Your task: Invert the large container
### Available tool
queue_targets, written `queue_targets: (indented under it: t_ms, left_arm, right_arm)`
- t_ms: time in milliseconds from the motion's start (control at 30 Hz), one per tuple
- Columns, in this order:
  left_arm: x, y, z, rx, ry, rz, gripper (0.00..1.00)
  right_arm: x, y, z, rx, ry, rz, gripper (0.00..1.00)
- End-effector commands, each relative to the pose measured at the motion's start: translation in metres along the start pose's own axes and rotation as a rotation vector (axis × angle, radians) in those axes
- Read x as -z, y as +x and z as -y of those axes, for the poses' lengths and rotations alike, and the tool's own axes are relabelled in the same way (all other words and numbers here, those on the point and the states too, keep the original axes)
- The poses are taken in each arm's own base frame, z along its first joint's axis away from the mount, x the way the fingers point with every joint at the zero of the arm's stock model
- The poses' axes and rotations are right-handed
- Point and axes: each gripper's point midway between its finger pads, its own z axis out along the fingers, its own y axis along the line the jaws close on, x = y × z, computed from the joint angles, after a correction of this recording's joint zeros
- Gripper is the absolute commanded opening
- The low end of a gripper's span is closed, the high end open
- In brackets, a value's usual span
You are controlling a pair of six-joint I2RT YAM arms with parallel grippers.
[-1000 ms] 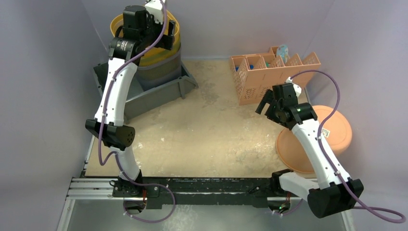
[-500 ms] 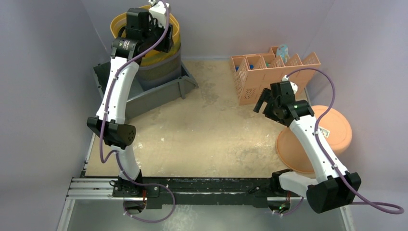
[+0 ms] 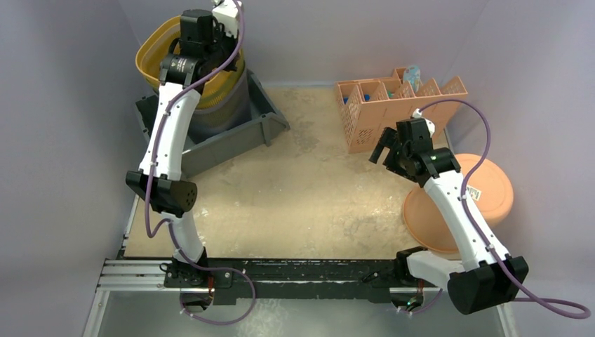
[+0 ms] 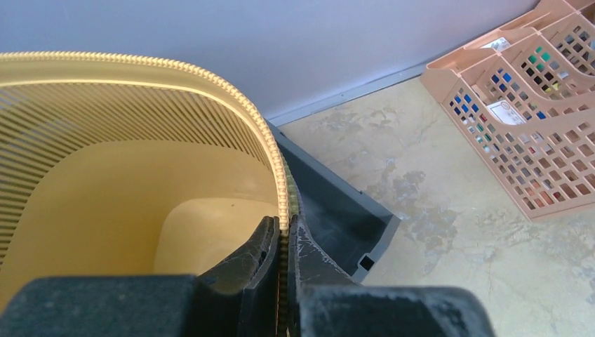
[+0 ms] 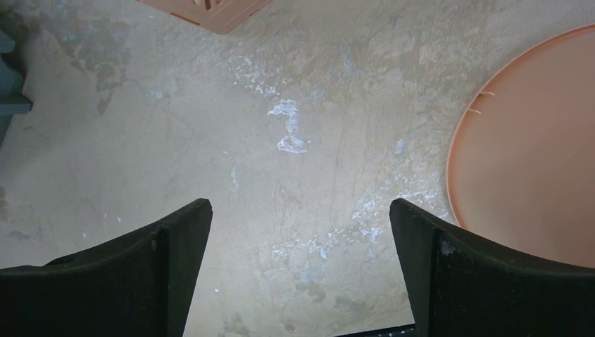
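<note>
- At the back-left corner of the desk (image 4: 449, 232), in the left wrist view, the left claw (image 4: 283, 230) is seen clenched on the beaded rim of the large yellow slatted plastic basket (image 4: 140, 189), with one finger inside the wall and one outside. The dark grey plastic tray (image 4: 337, 210) lies just beyond that rim, and the peach perforated file organiser (image 4: 519, 133) stands well apart on the right.
- In the top external view, the basket is shown tipped: a second ago its mouth faced upward and it sat squarely in the tray, whereas now the mouth leans to the left and the right side of the rim has been raised by the left arm. A grey-green container beneath it, in which it appears to have been nested, is now more exposed. The turn is judged to be begun but far from done, since the basket is only leaning and not yet on its side.
- In the right wrist view, the right claw (image 5: 298, 232) is seen spread wide over bare desk, grasping nothing, with the round orange plastic lid (image 5: 533, 140) lying flat beside it. Only a slight shift of this arm is noted over the last second, so the tipping is taken to be left entirely to the left arm.
</note>
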Motion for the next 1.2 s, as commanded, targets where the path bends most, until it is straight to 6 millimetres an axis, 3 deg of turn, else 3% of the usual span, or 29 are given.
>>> queue_targets:
  t_ms: [0, 133, 300, 400, 533, 667, 800, 933, 1000, 1167]
  left_arm:
    - [0.050, -0.058, 0.000, -0.016, -0.024, 0.186, 0.00]
    - [0.080, -0.089, -0.006, -0.020, -0.066, 0.289, 0.00]
    - [0.113, -0.112, -0.007, -0.007, -0.082, 0.372, 0.00]
    - [0.132, -0.121, -0.003, -0.002, -0.069, 0.413, 0.00]
    - [0.160, -0.135, 0.002, 0.000, -0.049, 0.477, 0.00]
    - [0.177, -0.142, 0.012, 0.000, -0.005, 0.516, 0.00]
    - [0.187, -0.147, 0.013, 0.001, 0.000, 0.543, 0.00]
    - [0.217, -0.168, 0.009, -0.003, -0.034, 0.627, 0.00]
    - [0.241, -0.182, 0.007, 0.001, -0.052, 0.693, 0.00]
    - [0.306, -0.208, 0.004, 0.021, -0.089, 0.869, 0.00]
  right_arm:
    - [0.008, -0.014, -0.008, -0.027, -0.046, 0.055, 1.00]
    - [0.011, -0.018, -0.010, -0.031, -0.060, 0.083, 1.00]
    - [0.015, -0.019, -0.012, -0.026, -0.085, 0.091, 1.00]
    - [0.022, -0.028, -0.027, -0.007, -0.159, 0.112, 1.00]
    - [0.053, -0.057, -0.076, 0.010, -0.405, 0.180, 1.00]
    - [0.108, -0.091, -0.154, -0.010, -0.770, 0.292, 1.00]
    - [0.152, -0.111, -0.238, 0.027, -0.993, 0.367, 1.00]
    - [0.162, -0.123, -0.297, 0.030, -1.135, 0.378, 1.00]
    - [0.157, -0.123, -0.320, 0.029, -1.172, 0.375, 1.00]
    - [0.134, -0.122, -0.352, 0.028, -1.195, 0.344, 1.00]
